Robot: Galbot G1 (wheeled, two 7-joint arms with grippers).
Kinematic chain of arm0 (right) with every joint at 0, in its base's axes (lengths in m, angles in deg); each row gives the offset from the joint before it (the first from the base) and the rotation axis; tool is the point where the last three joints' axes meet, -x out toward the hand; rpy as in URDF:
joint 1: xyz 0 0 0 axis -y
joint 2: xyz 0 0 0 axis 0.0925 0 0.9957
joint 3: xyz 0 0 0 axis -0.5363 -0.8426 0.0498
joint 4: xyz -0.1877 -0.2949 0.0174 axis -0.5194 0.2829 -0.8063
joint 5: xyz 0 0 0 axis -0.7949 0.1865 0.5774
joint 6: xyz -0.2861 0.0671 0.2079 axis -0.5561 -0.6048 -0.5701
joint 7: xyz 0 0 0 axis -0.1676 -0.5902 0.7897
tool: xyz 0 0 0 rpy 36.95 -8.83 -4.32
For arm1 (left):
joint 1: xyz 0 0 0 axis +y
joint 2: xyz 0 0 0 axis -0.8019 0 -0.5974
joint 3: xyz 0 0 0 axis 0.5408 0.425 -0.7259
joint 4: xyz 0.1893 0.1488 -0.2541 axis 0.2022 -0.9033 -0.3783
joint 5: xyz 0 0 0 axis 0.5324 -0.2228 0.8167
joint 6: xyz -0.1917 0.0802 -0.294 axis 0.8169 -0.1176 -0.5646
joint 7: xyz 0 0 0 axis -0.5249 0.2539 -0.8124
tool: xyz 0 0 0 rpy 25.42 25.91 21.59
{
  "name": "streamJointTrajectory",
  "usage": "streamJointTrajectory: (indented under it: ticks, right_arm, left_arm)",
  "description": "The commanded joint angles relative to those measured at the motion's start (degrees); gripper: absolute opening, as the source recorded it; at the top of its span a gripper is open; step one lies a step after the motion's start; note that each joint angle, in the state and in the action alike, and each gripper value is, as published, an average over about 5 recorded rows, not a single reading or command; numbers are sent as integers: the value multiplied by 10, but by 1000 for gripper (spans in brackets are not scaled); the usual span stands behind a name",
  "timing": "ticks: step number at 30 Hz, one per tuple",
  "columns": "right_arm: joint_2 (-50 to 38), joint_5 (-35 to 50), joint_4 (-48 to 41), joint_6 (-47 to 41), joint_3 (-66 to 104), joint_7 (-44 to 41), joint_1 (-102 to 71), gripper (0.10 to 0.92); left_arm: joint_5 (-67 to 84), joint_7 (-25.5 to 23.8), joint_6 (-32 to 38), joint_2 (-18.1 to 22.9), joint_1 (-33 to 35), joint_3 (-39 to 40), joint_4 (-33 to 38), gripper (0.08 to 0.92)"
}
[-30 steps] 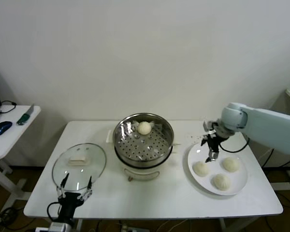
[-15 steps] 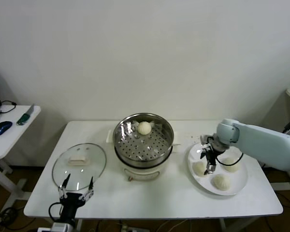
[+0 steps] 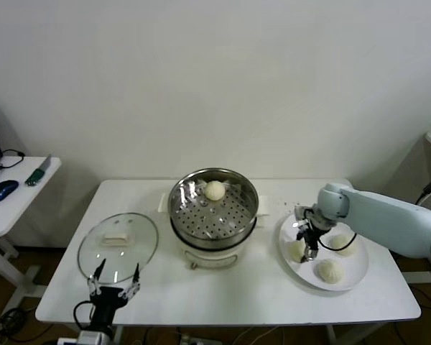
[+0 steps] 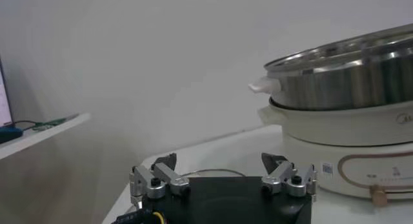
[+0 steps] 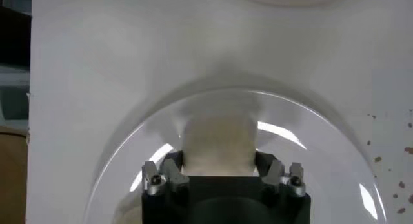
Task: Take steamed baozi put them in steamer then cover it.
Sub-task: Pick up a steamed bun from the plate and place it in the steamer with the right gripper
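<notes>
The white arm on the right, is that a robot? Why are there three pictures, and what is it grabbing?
Yes, it's a robot with two arms. One picture comes from a camera on its head; the other two come from cameras on its wrists. On the white table stand a shiny steamer with one bun inside, a glass lid, and a plate with three buns. The right tool has its fingers on both sides of one plate bun, pinching it. The left tool waits open near the lid.
</notes>
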Motion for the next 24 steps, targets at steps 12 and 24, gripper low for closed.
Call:
streamJointTrajectory:
  ticks: [12,24]
  right_arm:
    - [11,157,24,12,-135,-5,284,671]
    - [146,323,7,1,-204,-4,430,677]
  left_arm:
    - [2,1,0,-7,-2,7,1,823]
    - [3,1,-3,-13,-3,22,10,823]
